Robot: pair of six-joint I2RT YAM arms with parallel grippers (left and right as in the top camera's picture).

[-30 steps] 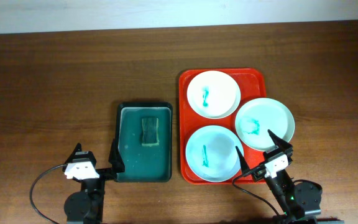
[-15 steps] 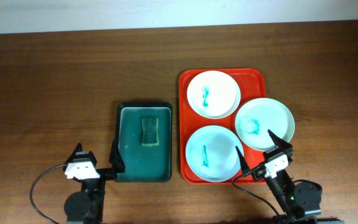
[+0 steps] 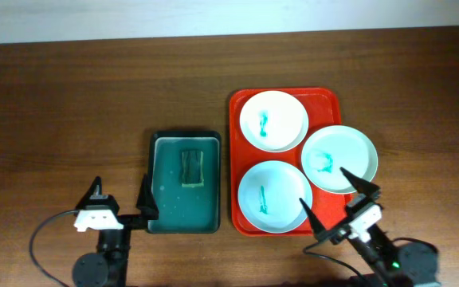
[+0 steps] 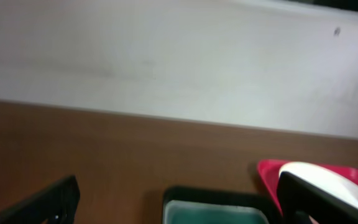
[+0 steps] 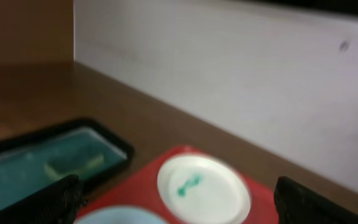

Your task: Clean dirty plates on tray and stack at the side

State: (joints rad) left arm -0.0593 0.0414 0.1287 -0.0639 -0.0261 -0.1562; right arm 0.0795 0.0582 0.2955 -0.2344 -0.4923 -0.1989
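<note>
Three round plates with teal smears lie on the red tray (image 3: 244, 102): a far plate (image 3: 273, 120), a right plate (image 3: 339, 159) overhanging the tray's right rim, and a near plate (image 3: 272, 196). The far plate also shows in the right wrist view (image 5: 202, 186), and a plate edge in the left wrist view (image 4: 337, 180). My left gripper (image 3: 121, 201) is open and empty by the front left corner of the green basin. My right gripper (image 3: 333, 199) is open and empty at the tray's front right corner, just near of the near and right plates.
A dark green basin (image 3: 159, 215) with a sponge (image 3: 191, 167) in it stands left of the tray. It also shows in the right wrist view (image 5: 55, 155). Cables trail from both arm bases at the table's front edge. A pale wall runs behind the table.
Both arms have shifted. My left gripper has risen slightly. My right gripper has turned and risen a little, its fingers still open.
</note>
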